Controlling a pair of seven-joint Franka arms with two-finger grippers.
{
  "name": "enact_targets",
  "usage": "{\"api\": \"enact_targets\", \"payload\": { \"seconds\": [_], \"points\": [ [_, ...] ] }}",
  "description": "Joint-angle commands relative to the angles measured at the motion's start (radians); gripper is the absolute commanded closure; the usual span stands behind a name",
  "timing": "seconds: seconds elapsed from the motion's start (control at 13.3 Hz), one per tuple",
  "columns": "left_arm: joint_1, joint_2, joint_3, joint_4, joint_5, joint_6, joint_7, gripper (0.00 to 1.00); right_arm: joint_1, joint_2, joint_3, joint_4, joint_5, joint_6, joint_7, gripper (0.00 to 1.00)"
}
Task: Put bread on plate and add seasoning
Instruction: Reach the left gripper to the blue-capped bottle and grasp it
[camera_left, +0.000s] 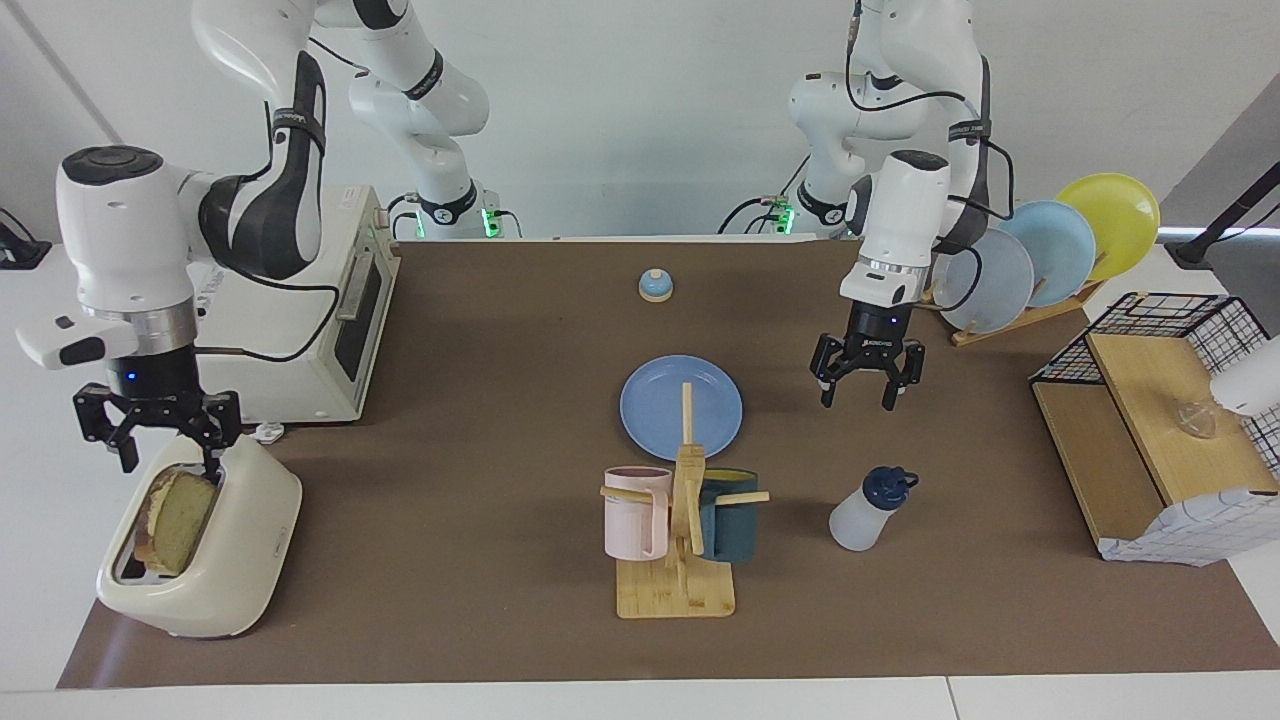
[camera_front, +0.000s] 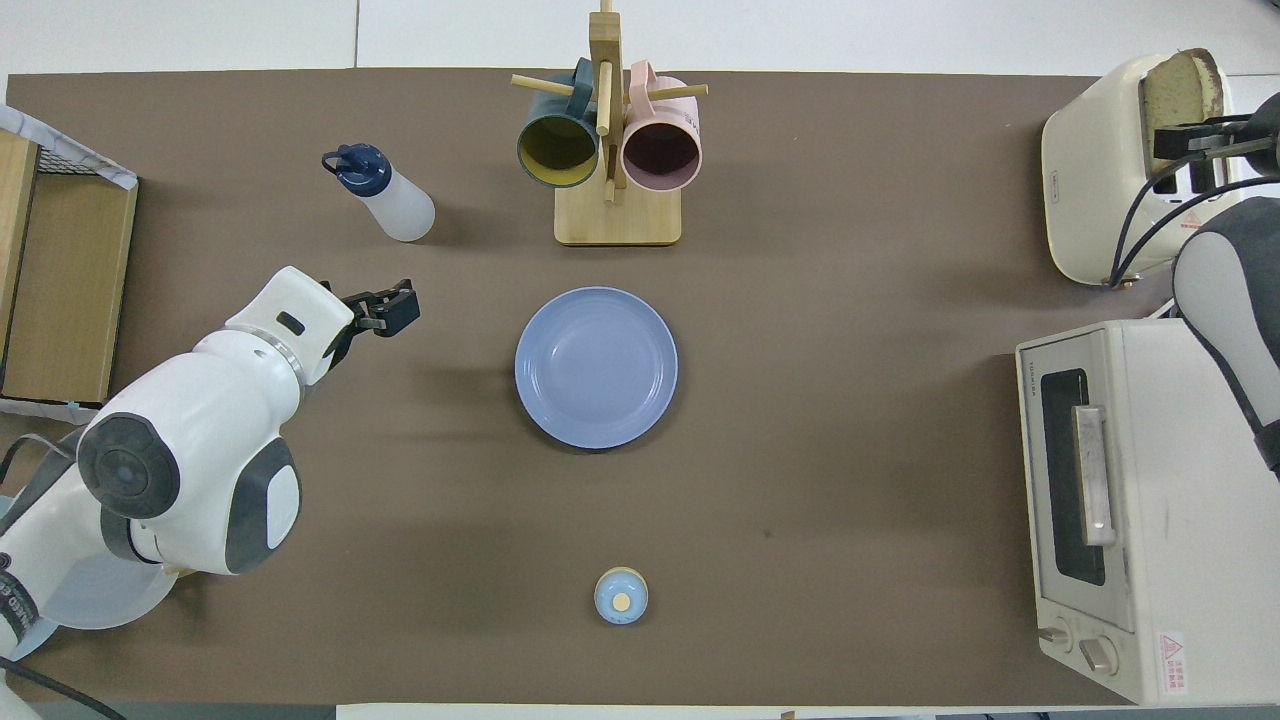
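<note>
Left gripper (camera_left: 866, 389) jaws wide; right gripper (camera_left: 160, 452) jaws wide above bread (camera_left: 178, 519)

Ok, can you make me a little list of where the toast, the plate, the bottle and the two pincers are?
bread: standing in the toaster slot, at the right arm's end of the table
plate: bare, mid-table, nearer the robots than the mug rack
seasoning: upright on the mat, beside the mug rack, untouched
right pincer: open, just over the bread, holding nothing
left pincer: open, in the air between plate and seasoning, holding nothing
</note>
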Motion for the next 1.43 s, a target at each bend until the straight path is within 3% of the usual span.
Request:
{"api": "enact_targets", "payload": {
  "seconds": [0.0,0.3,0.83,0.9,0.98,1.2,1.28,1.35],
  "points": [
    [-0.013,0.085,0.014,-0.004,0.013,0.137,-0.018,0.00,-0.014,0.013,0.008,0.018,-0.016,0.009,-0.022,0.27],
    [-0.011,0.171,0.020,0.009,0.006,0.243,-0.018,0.00,-0.015,0.013,0.008,0.021,-0.017,0.011,-0.054,0.38],
    [-0.022,0.244,0.037,0.039,-0.001,0.296,-0.014,0.00,-0.020,0.024,0.008,0.018,-0.016,0.043,-0.071,0.38],
    [-0.049,0.262,0.068,0.045,-0.003,0.299,-0.015,0.00,-0.021,0.024,0.008,0.020,-0.017,0.043,-0.074,0.43],
    [-0.104,0.279,0.126,0.061,-0.003,0.305,-0.014,0.00,-0.021,0.024,0.008,0.020,-0.016,0.041,-0.106,0.55],
    [-0.395,0.342,0.418,0.096,-0.065,0.326,-0.018,0.00,-0.024,0.024,0.008,0.021,-0.016,0.041,-0.131,0.65],
    [-0.454,0.366,0.462,0.108,-0.107,0.334,-0.017,0.00,-0.024,0.024,0.008,0.023,-0.016,0.040,-0.131,0.73],
    [-0.464,0.372,0.473,0.121,-0.109,0.334,-0.018,0.00,-0.024,0.023,0.008,0.026,-0.019,0.034,-0.137,0.90]
  ]
}}
